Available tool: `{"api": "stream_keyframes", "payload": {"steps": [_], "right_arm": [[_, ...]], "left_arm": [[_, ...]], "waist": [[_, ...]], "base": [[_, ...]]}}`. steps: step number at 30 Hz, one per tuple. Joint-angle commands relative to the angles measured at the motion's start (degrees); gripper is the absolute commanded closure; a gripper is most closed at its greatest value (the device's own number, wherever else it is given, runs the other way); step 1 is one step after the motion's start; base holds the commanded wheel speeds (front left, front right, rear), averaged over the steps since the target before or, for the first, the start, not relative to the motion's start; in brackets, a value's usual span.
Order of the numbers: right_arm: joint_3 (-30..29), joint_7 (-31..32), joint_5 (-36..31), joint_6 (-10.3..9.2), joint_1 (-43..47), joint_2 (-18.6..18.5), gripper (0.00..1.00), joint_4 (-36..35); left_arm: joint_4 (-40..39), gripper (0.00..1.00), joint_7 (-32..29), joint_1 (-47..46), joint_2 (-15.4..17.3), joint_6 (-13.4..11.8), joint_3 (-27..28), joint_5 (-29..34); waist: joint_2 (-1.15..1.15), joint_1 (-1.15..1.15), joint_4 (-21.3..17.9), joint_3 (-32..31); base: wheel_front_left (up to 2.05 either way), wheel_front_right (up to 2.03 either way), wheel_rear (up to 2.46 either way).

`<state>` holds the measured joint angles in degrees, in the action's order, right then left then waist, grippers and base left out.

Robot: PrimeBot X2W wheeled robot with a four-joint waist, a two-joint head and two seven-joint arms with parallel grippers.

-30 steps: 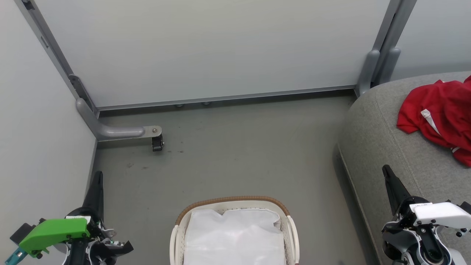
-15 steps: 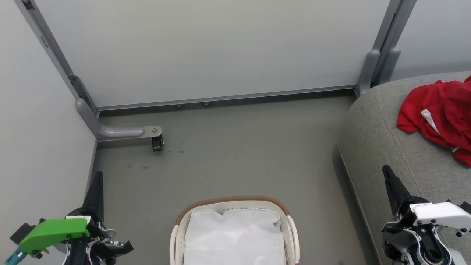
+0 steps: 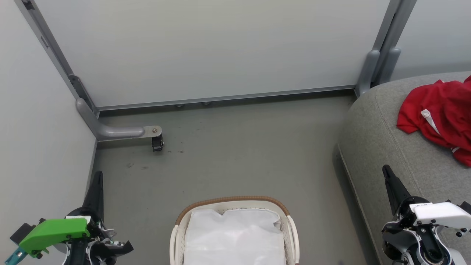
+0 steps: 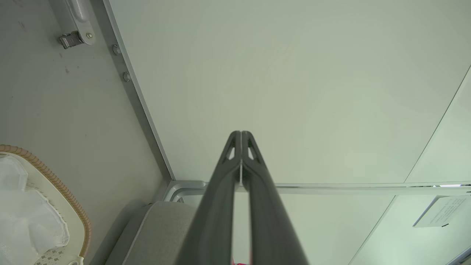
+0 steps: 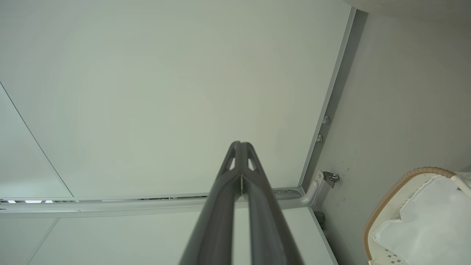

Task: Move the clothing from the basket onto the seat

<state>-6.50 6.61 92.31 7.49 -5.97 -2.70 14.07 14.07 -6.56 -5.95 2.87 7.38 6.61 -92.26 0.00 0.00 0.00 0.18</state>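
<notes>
**Red clothing on the seat; both grippers closed and empty**

At the far left a pale side panel (image 3: 33, 129) runs down to the floor. The left gripper (image 3: 97, 184) rises just beside the panel's lower edge, fingers pressed together with nothing between them; the left wrist view shows the tips meeting. Further back, a grey bracket (image 3: 117, 131) with a small black castor (image 3: 157, 143) juts from the corner onto the floor (image 3: 239, 147). The grey floor lies open from there to the back panel (image 3: 213, 48), whose metal bottom rail marks the far limit.

In the middle, at the bottom edge, stands the basket (image 3: 232, 200). Its brown woven rim curves over a crumpled white liner (image 3: 235, 235), and there is open floor on both sides of it.

To its right, well apart, the rounded edge of the seat (image 3: 379, 147) rises from the floor, with a stitched seam following the curve. Two grey posts (image 3: 371, 70) stand behind its far corner. The right gripper (image 3: 388, 176) stands over the seat's near edge, closed on nothing, its tips together in the right wrist view.

The clothing (image 3: 441, 110) lies on the seat at the far right. It is a rumpled bright red heap with a white stripe, cut off by the picture's edge. Whether it is one garment or two I cannot tell.
</notes>
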Motion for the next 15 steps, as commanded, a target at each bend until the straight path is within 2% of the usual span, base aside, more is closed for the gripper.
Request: {"api": "stream_keyframes", "payload": {"steps": [1, 15], "right_arm": [[-0.11, 0.06, 0.21, 0.00, -0.48, -0.35, 1.00, -0.20], [-0.11, 0.06, 0.21, 0.00, -0.48, -0.35, 1.00, -0.20]], "left_arm": [[-0.09, 1.00, -0.14, -0.63, 0.00, 0.29, 0.05, -0.28], [-0.09, 1.00, -0.13, -0.63, 0.00, 0.29, 0.04, -0.29]], "waist": [[0.00, 0.00, 0.00, 0.00], [0.00, 0.00, 0.00, 0.00]], "base": [[0.00, 0.00, 0.00], [0.00, 0.00, 0.00]]}}
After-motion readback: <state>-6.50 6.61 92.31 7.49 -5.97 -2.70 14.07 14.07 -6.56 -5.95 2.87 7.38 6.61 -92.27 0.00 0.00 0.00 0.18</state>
